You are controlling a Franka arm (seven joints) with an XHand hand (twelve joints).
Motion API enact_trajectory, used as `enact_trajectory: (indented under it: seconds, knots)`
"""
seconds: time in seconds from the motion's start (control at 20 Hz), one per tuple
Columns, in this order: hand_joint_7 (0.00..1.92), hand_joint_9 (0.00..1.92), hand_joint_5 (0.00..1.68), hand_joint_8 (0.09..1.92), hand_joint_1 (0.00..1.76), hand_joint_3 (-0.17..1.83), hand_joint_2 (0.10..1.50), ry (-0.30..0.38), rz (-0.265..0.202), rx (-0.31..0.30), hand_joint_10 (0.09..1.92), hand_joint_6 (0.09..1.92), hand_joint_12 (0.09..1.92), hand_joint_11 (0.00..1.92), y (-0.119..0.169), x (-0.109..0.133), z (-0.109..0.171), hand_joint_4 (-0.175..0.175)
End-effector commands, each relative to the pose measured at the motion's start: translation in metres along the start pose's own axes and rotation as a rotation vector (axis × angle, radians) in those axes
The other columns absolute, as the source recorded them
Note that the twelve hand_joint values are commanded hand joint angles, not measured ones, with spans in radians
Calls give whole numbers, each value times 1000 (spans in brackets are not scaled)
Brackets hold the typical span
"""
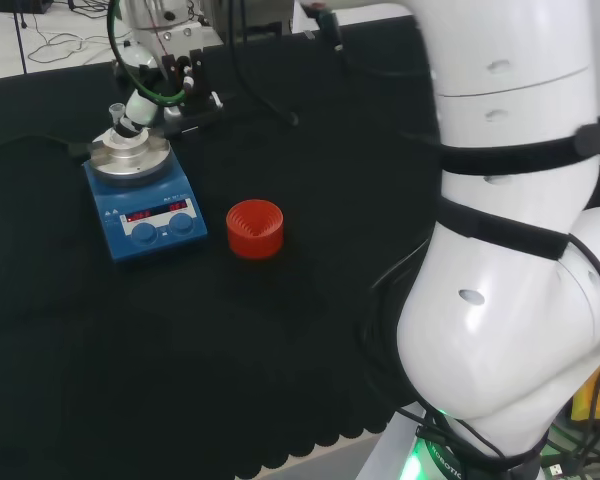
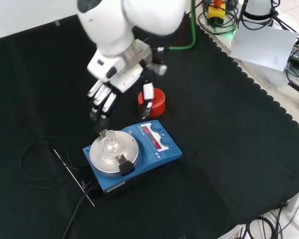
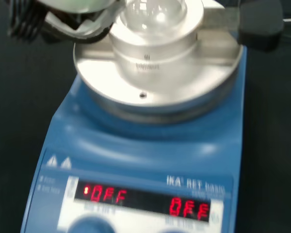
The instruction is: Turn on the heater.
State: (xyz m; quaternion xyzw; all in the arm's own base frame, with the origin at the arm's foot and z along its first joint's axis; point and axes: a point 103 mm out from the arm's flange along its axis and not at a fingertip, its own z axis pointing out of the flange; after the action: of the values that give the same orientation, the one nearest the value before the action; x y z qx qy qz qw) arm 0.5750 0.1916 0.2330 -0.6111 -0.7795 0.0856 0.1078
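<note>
While the hand (image 2: 109,82) hovers above the heater (image 2: 133,155), with its fingers (image 2: 103,102) hanging straight and relaxed and holding nothing, you have room to line up before you commit. The heater sits on the black surface (image 2: 229,149), just in front of the red ribbed stand (image 2: 153,102) in the front view, and its red display (image 3: 145,199) reads as off on both sides. I judge the two round blue knobs (image 1: 162,229) on its front panel to be your target, so bring one fingertip down onto the panel, clear of the glass flask (image 2: 110,144) seated on the metal plate (image 2: 114,154). Come in slowly; a sideways brush could tip the glass. Count one heater, one flask, one red stand and two knobs.
</note>
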Motion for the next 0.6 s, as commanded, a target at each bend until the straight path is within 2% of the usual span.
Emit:
enact_trajectory:
  seconds: [0.05, 0.35, 0.6]
  knots:
    - [44, 287, 395, 663, 820, 453, 627, 20, 57, -74, 726, 328, 1414, 118, -98, -2, -5, -40]
    - [96, 358, 407, 672, 829, 466, 632, 44, 52, -62, 720, 302, 1397, 169, -137, 3, 5, -40]
    - [351, 608, 438, 708, 939, 604, 632, 36, 42, -9, 654, 238, 1350, 324, -162, 11, 26, -39]
